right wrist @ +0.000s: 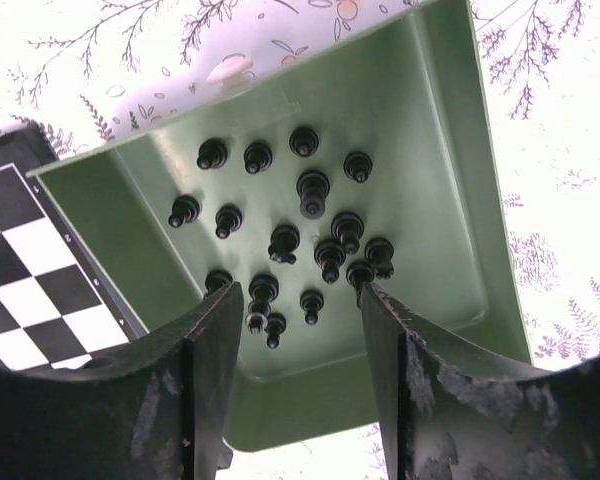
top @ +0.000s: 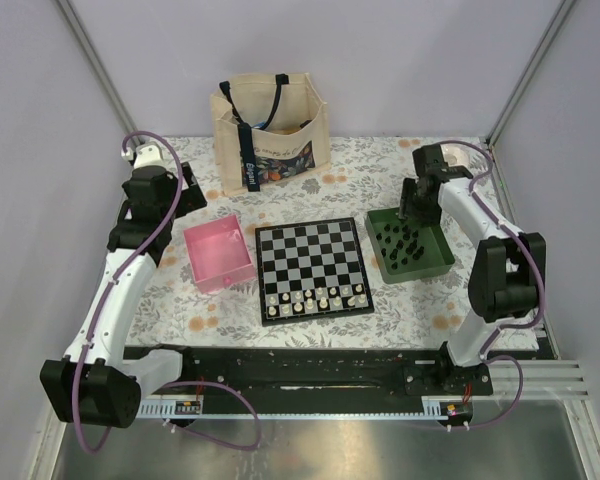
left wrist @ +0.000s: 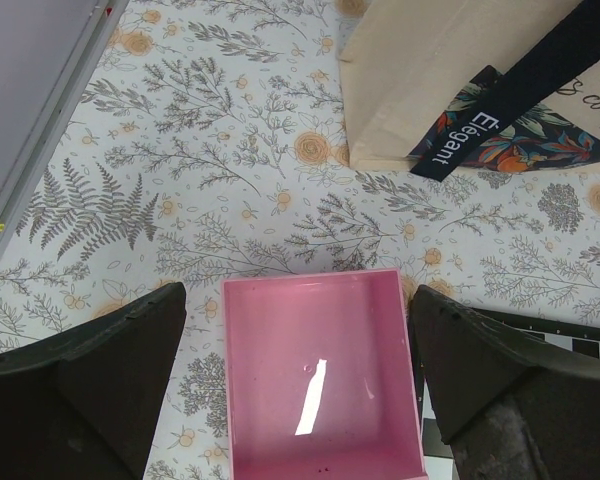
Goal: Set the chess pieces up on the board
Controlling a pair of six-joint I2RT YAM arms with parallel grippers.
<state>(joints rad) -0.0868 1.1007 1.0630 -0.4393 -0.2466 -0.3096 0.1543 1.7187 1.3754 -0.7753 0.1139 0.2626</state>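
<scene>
My right gripper (right wrist: 302, 300) gapes over tiny black plastic chess pieces (right wrist: 313, 190).
A green plastic tray (right wrist: 450, 200) walls them in; chequered board (right wrist: 20, 270) alongside.

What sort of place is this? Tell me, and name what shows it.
Likely a robot lab test cell: left arm and right arm bolted to a rail, blank panel walls enclosing the table, a staged chessboard.

On the floral-print bench (top: 350, 180), four things: pink tray (top: 220, 258) just ahead of the left gripper (left wrist: 298, 300), green tray (top: 435, 258) under the right gripper (right wrist: 302, 295), board (top: 310, 250) flat between the two grippers, cloth bag (top: 270, 135) upright farther ahead of the left gripper, apart from the pink tray.
</scene>
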